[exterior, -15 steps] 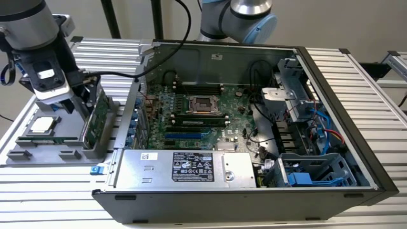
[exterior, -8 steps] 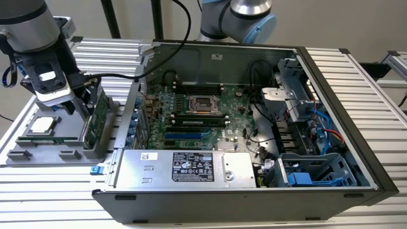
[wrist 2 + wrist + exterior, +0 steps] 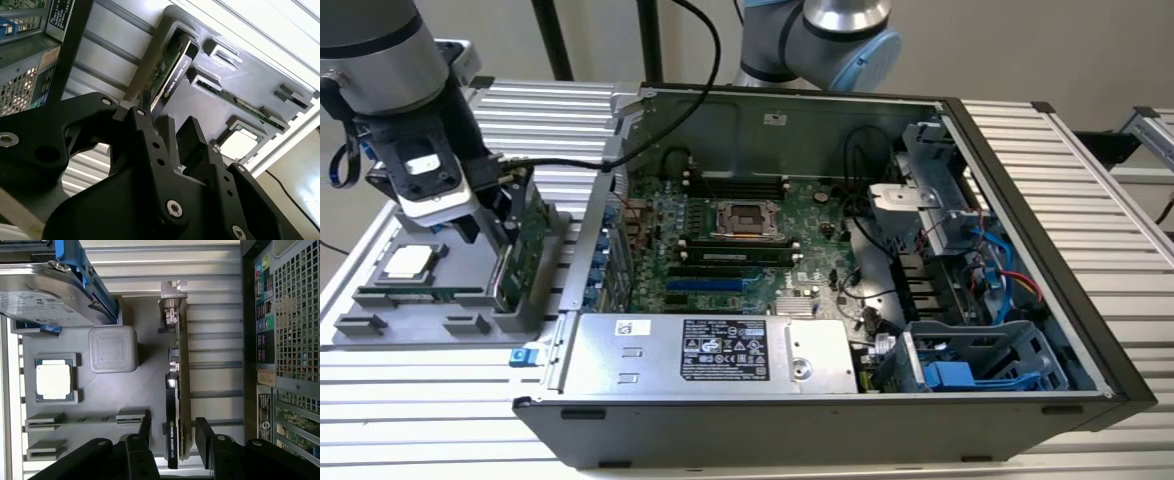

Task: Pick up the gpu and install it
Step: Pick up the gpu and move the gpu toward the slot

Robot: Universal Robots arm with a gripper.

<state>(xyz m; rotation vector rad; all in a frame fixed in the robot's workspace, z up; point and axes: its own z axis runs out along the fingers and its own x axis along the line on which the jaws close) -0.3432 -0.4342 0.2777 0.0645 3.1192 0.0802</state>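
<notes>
Judging gpu [image 3: 173, 400] as light, stiff and fragile, with exposed components that want no squeezing. Favouring a pinch across the two flat faces, cooler side against board back, near the free top edge. Noting green card, black boxy cooler, silver bracket [image 3: 171, 305] at one end. Finding it standing on edge in grey tray [image 3: 414, 332], on the exterior view's left of case [image 3: 827, 420]. Seeing gripper [image 3: 173, 422] spread wide, straddling the card, apparently touching neither face, grasping nothing.
</notes>
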